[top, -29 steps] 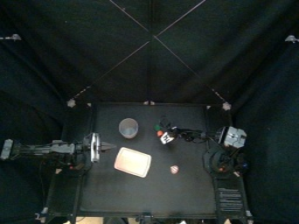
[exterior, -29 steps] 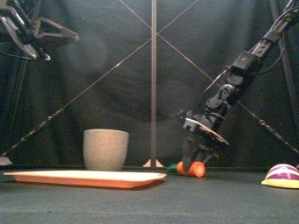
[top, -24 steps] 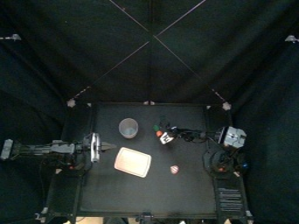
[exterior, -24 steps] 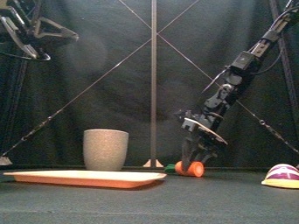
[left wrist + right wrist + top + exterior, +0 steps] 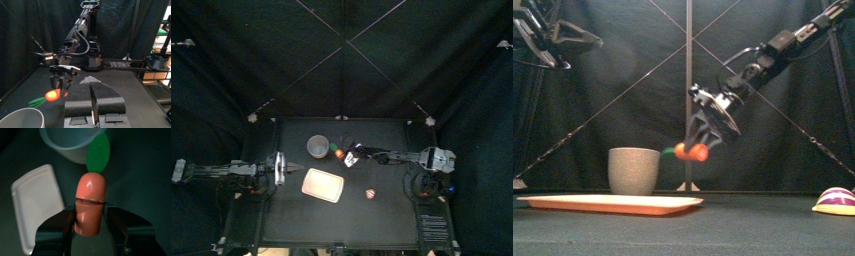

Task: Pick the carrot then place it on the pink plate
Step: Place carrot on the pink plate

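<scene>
Right fingers clamp the carrot aloft near the cup; left fingers together, at the tabletop's left.

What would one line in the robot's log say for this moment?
right gripper: shut on carrot, held above table | pink plate: bare | left arm: resting at table's left

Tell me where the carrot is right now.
In the front view the carrot hangs in the air, clamped in the right tool, just right of the grey cup; the pink plate lies lower, nearer the front.
</scene>
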You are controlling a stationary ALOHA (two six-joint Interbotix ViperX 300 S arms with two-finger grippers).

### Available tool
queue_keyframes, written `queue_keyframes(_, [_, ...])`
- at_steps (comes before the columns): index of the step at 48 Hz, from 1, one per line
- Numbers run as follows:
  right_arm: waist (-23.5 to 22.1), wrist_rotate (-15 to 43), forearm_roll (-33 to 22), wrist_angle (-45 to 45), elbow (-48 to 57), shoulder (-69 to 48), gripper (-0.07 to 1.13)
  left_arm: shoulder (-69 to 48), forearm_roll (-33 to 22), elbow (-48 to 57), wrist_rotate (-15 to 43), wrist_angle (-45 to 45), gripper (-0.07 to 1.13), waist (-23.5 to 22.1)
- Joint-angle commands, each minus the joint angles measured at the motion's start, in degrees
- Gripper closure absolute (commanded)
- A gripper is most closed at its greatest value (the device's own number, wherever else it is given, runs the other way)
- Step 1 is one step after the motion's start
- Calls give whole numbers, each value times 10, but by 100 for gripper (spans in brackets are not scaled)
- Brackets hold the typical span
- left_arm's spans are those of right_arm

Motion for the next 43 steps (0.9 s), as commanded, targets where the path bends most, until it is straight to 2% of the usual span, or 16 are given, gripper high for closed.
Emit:
queue_keyframes(1, [47, -2, -11, 3, -53, -2, 72, 1, 0, -9, 0, -4, 110, -2])
queue_keyframes(11, [115, 0, -29, 4, -106, 53, 72, 2, 0, -9, 0, -3, 110, -1])
queue_keyframes(30, [144, 2, -34, 6, -129, 130, 70, 1, 0, -9, 1, -3, 110, -2])
queue_keyframes(37, [152, 1, -34, 3, -129, 140, 62, 1, 0, -10, 1, -3, 110, -2])
queue_keyframes(43, [153, 1, -40, 3, -127, 143, 46, 1, 0, -9, 0, -2, 110, -2])
